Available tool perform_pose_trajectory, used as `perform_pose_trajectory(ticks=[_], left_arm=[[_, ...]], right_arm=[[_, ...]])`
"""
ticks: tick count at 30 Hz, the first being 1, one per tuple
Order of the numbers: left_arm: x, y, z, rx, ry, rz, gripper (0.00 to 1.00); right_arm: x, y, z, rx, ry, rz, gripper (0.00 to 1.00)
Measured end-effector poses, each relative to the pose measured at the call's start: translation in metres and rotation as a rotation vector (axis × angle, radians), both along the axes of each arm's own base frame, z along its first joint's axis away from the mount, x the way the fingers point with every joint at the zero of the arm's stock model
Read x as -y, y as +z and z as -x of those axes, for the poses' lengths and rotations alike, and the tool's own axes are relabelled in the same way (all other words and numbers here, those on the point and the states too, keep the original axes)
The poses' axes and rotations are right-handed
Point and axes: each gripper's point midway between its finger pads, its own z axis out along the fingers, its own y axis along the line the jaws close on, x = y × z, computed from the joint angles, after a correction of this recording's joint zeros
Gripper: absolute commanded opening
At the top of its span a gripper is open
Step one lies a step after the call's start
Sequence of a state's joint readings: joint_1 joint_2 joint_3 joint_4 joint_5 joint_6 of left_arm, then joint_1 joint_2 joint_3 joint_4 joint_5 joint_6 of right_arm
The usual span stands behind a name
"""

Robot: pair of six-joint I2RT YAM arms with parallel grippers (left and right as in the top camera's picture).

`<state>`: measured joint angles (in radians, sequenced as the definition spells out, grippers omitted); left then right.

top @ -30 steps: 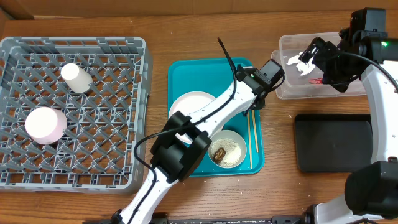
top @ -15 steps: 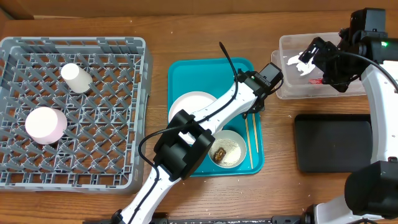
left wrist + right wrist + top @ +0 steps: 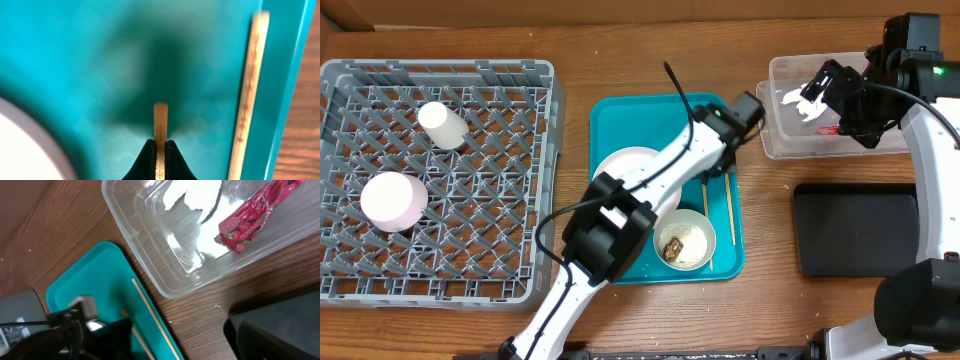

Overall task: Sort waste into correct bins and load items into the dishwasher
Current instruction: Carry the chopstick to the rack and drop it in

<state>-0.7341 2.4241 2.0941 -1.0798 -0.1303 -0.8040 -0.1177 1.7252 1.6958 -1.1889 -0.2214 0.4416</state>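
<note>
My left gripper point(image 3: 712, 172) is low over the teal serving tray point(image 3: 620, 110) and shut on a wooden chopstick point(image 3: 160, 125). A second chopstick point(image 3: 247, 90) lies by the tray's right rim. The round plate point(image 3: 625, 165) and the grey-white bowl point(image 3: 688, 240), holding rice and a brown lump, sit on that tray. The white cup point(image 3: 444, 125) and the upturned pink bowl point(image 3: 393, 200) sit in the grey rack point(image 3: 520, 270). My right gripper point(image 3: 807, 103) hangs open and empty over the clear tub point(image 3: 150, 275), which holds the red wrapper point(image 3: 250, 222) and white tissue point(image 3: 192, 192).
The black tray point(image 3: 860, 230) lies on the wooden table in front of the clear tub, at the right. My left arm stretches from the front edge across the plate. The right arm's body stands at the far right edge.
My left gripper has shifted slightly left and back over the teal tray, and the chopstick in it has moved left, away from the other one. The right arm has not moved.
</note>
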Motion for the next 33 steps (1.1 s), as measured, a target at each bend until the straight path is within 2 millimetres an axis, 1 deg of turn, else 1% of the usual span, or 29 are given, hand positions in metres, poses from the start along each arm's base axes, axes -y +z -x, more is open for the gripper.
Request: perform_pose_trajectory(ticks=[2,5,7,8,12,13,15,17,20,22,23,24,26,27,28,29,31,33], left_arm=[[-0.007,0.014,-0.011,0.013,0.024,0.012,0.04],[-0.014,0.050,-0.031,0.052,0.046,0.074,0.04],[-0.014,0.083,-0.045,0.093,0.043,0.155,0.04],[-0.015,0.112,-0.053,0.126,0.037,0.223,0.04],[-0.026,0.174,-0.062,0.173,0.029,0.384,0.04],[-0.034,0.189,-0.063,0.183,0.030,0.415,0.04],[-0.053,0.208,-0.062,0.193,0.029,0.436,0.04],[-0.081,0.223,-0.063,0.204,0.031,0.430,0.04],[-0.137,0.233,-0.063,0.208,0.048,0.367,0.04],[-0.189,0.235,-0.062,0.204,0.088,0.291,0.06],[-0.210,0.236,-0.061,0.200,0.109,0.258,0.08],[-0.238,0.236,-0.059,0.193,0.141,0.213,0.08],[-0.290,0.236,-0.054,0.186,0.209,0.136,0.08],[-0.310,0.236,-0.053,0.185,0.236,0.108,0.07],[-0.335,0.235,-0.051,0.184,0.261,0.073,0.05],[-0.354,0.235,-0.050,0.185,0.278,0.050,0.04],[-0.383,0.235,-0.047,0.185,0.292,0.016,0.04],[-0.399,0.235,-0.047,0.196,0.266,-0.001,0.04]], right_arm=[[0.000,0.000,0.000,0.000,0.000,0.000,1.00],[0.000,0.000,0.000,0.000,0.000,0.000,1.00],[0.000,0.000,0.000,0.000,0.000,0.000,1.00],[0.000,0.000,0.000,0.000,0.000,0.000,1.00],[0.000,0.000,0.000,0.000,0.000,0.000,1.00],[0.000,0.000,0.000,0.000,0.000,0.000,1.00],[0.000,0.000,0.000,0.000,0.000,0.000,1.00],[0.000,0.000,0.000,0.000,0.000,0.000,1.00],[0.000,0.000,0.000,0.000,0.000,0.000,1.00],[0.000,0.000,0.000,0.000,0.000,0.000,1.00],[0.000,0.000,0.000,0.000,0.000,-0.001,1.00],[0.000,0.000,0.000,0.000,0.000,0.000,1.00],[0.000,0.000,0.000,0.000,0.000,0.000,1.00],[0.000,0.000,0.000,0.000,0.000,0.000,1.00],[0.000,0.000,0.000,0.000,-0.001,-0.001,1.00],[0.000,0.000,0.000,0.000,0.000,0.000,1.00],[0.000,0.000,0.000,0.000,0.000,0.000,1.00],[0.000,0.000,0.000,0.000,0.000,0.000,1.00]])
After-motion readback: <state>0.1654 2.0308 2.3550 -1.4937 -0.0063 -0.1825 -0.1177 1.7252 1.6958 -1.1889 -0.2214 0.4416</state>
